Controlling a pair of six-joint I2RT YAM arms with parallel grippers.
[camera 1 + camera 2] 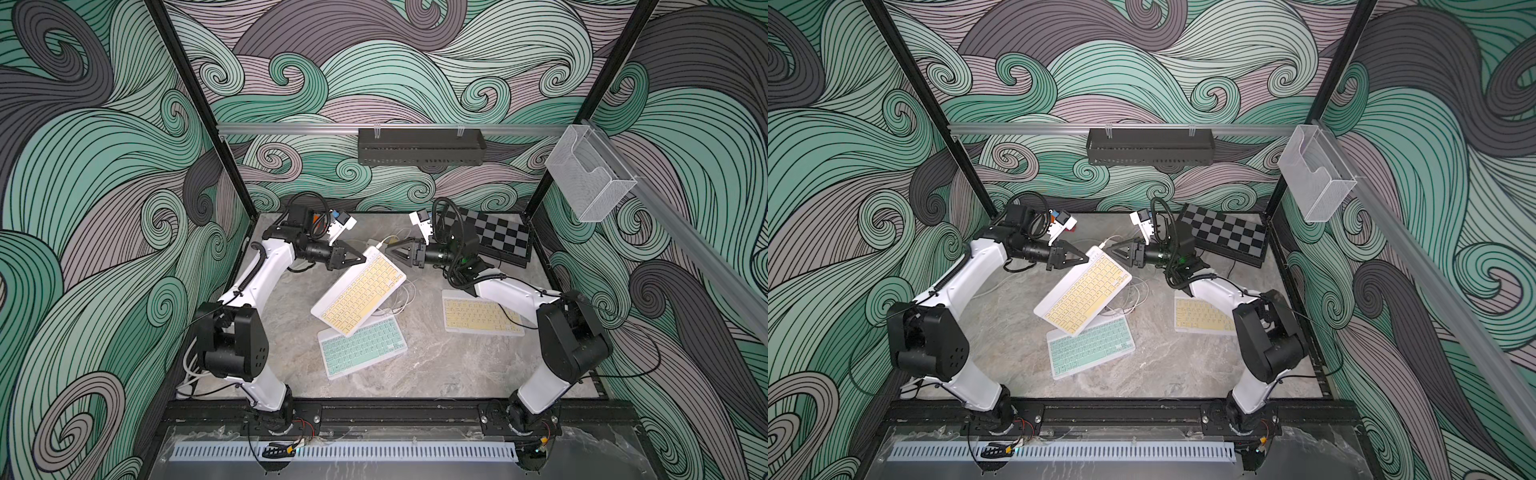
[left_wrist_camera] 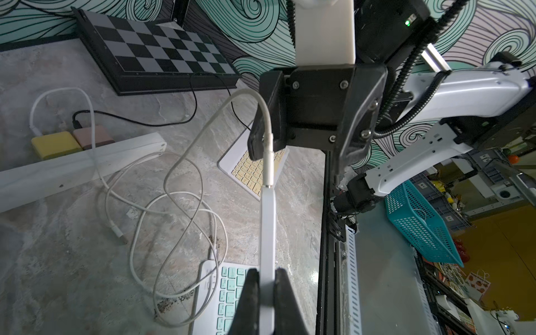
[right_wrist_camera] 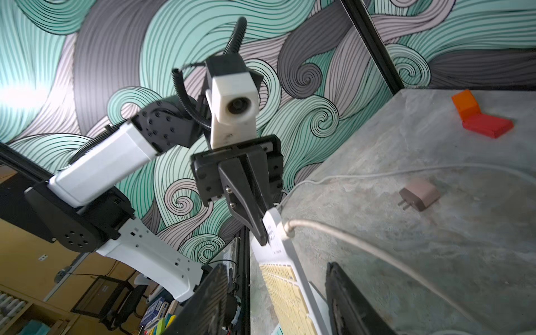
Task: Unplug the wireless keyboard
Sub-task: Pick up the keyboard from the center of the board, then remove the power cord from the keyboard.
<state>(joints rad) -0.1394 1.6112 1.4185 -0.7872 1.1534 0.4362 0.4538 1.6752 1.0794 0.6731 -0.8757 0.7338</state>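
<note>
Yellow-keyed wireless keyboard (image 1: 359, 291) is hanging tilted over the table (image 1: 436, 365), left gripper (image 1: 362, 261) clamping its far corner, right gripper (image 1: 388, 250) straddling the white cable plug (image 2: 268, 162) with jaws parted, gripping nothing; plug is sitting in its port, so the pull-out is looking not yet done.

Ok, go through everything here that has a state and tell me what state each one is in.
Left tool: shut on the held keyboard's edge.
Right tool: open, around the plug end.
Held keyboard: lifted, tilted.
Cable: plugged into the held keyboard.
Teal keyboard: flat on the table.
Other yellow keyboard: flat on the table.
Adapter: unplugged, lying on the table.
</note>
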